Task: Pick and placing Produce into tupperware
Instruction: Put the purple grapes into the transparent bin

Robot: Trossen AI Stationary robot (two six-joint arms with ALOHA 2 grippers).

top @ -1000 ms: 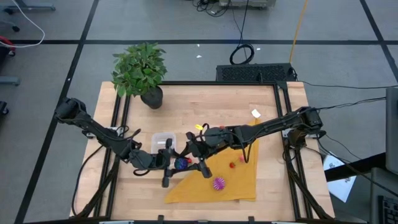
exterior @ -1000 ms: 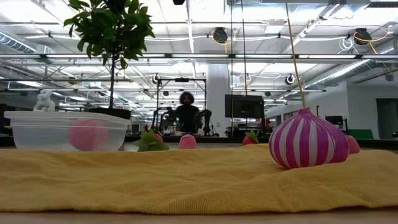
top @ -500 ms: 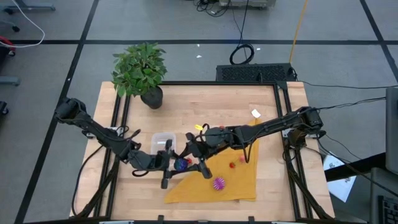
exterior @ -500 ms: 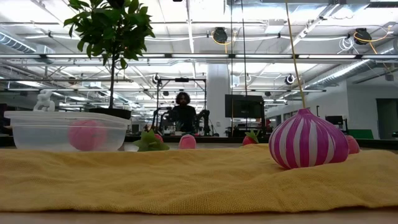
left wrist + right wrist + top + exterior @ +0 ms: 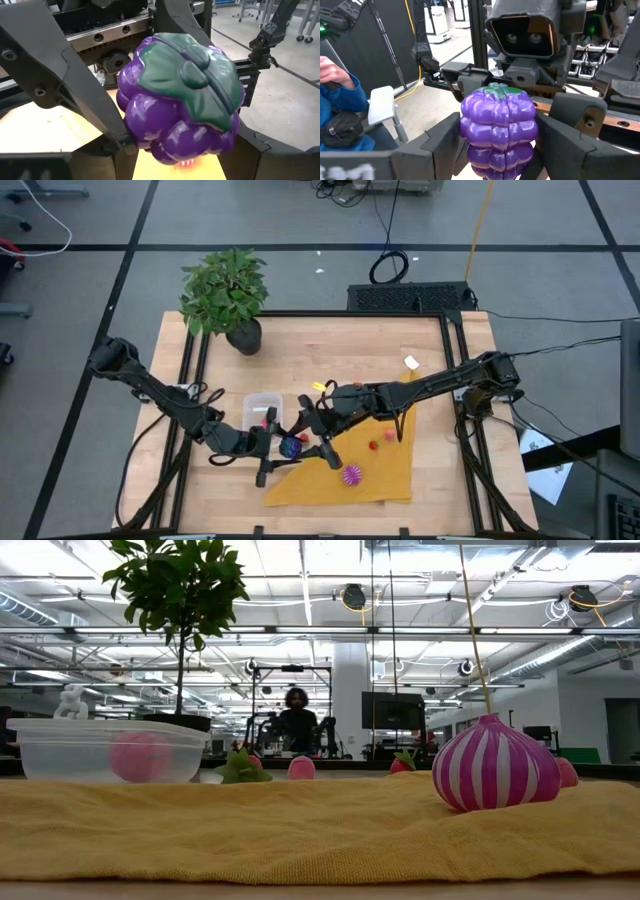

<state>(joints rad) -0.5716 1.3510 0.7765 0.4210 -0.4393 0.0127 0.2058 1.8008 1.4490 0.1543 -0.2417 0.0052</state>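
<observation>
- the bunch of purple grapes [image 5: 291, 446] is hanging between the two arms, just off the near corner of the tupperware [image 5: 250, 400] and over the edge of the yellow cloth [image 5: 385, 470]; it is not yet sitting in the box.
- the right gripper [image 5: 306, 438] is clamping the grapes from its side; its own wrist view is showing both dark fingers [image 5: 442, 137] pressing the fruit's flanks.
- the left gripper [image 5: 276, 448] is meeting the same fruit from the other side; whether it is gripping or letting go cannot be told.
- compared with a moment ago, the left arm is sitting a touch farther back toward the table's near edge, while the right arm, the grapes and the loose produce are lying as before; i am reading this as the left arm giving up its share of the fruit, leaving the right arm to carry it.
- the high view alone is placing the arms against the tupperware; the striped magenta piece [image 5: 351, 474] and two small red pieces [image 5: 374, 445] are waiting on the cloth.
- the low view is showing neither gripper, but it is revealing a pink piece [image 5: 140, 757] already lying inside the tupperware.
</observation>
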